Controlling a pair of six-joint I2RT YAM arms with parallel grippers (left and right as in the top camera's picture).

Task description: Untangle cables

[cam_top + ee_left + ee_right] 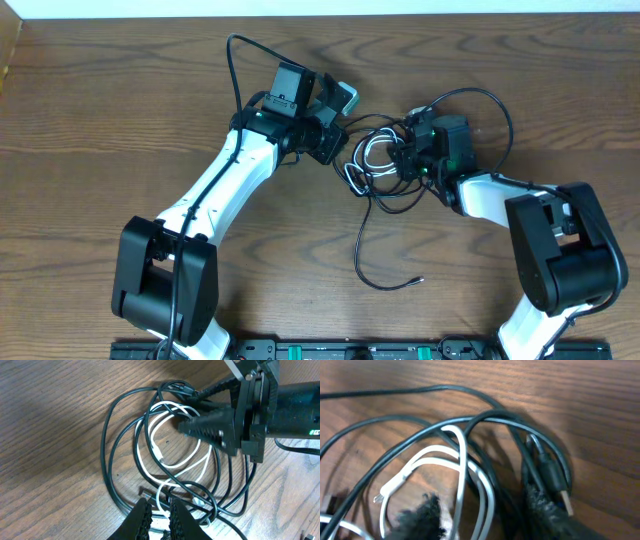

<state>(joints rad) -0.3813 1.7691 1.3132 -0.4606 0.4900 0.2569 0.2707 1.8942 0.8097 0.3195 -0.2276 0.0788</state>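
Cables [375,165] overhead: tangled on table [120,120], approx 2-3 o'clock of centre. L wrist: L end effector [159,517] at 6 o'clock, nearly closed above white cable [150,435]; R end effector [186,427] at 2. R wrist: R fingers [420,520] apart, open, astride black+white loops; plug [547,467] at 4

We note bare brown wooden tabletop [120,110] leftward. Left gripper [338,150] and right gripper [405,160] hem thin black and white cables [372,160].
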